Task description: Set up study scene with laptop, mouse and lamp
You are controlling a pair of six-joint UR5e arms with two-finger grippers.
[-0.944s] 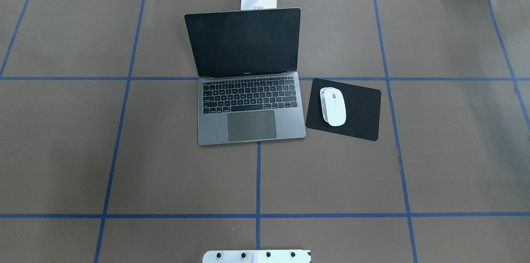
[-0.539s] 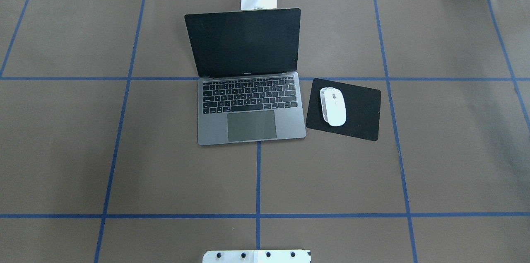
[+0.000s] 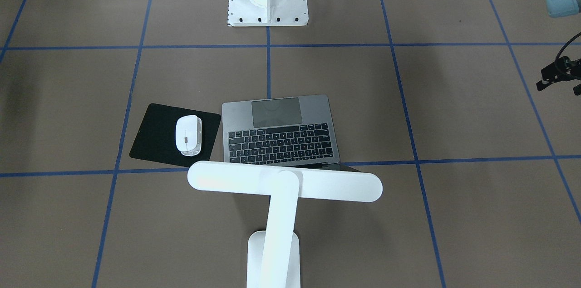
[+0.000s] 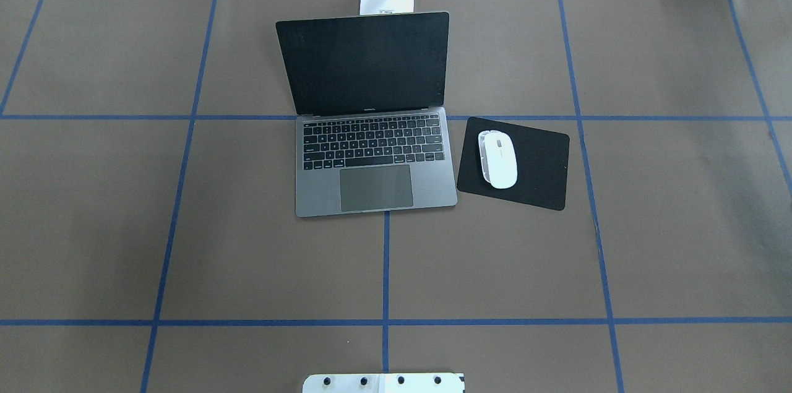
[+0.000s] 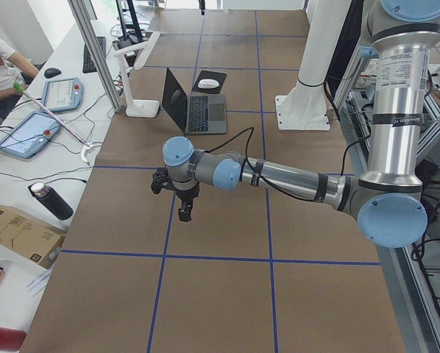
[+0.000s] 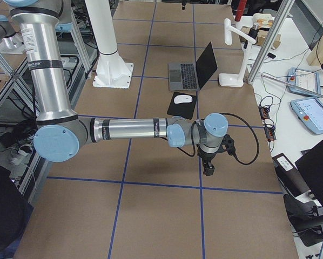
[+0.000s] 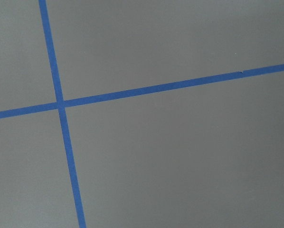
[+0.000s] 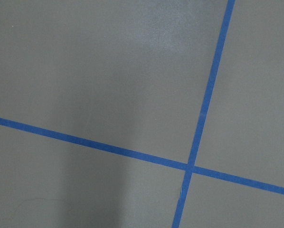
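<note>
Since the laptop point(image 4: 371, 158) sits open at centre, the mouse point(image 4: 498, 159) lying 12-to-6 on a black mouse pad point(image 4: 541, 179) at its 3 o'clock and the lamp point(image 4: 387, 0) at 12, we judge the right hand point(image 6: 209, 168) nearer the mouse, and both it and the left hand point(image 5: 183, 212) are spread.

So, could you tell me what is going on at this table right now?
Nothing is being handled right now. The laptop sits open mid-table, the mouse lies on a black pad beside it on the robot's right, and the lamp stands behind the screen. The left gripper and right gripper hang over bare table toward opposite ends, away from all three.
</note>
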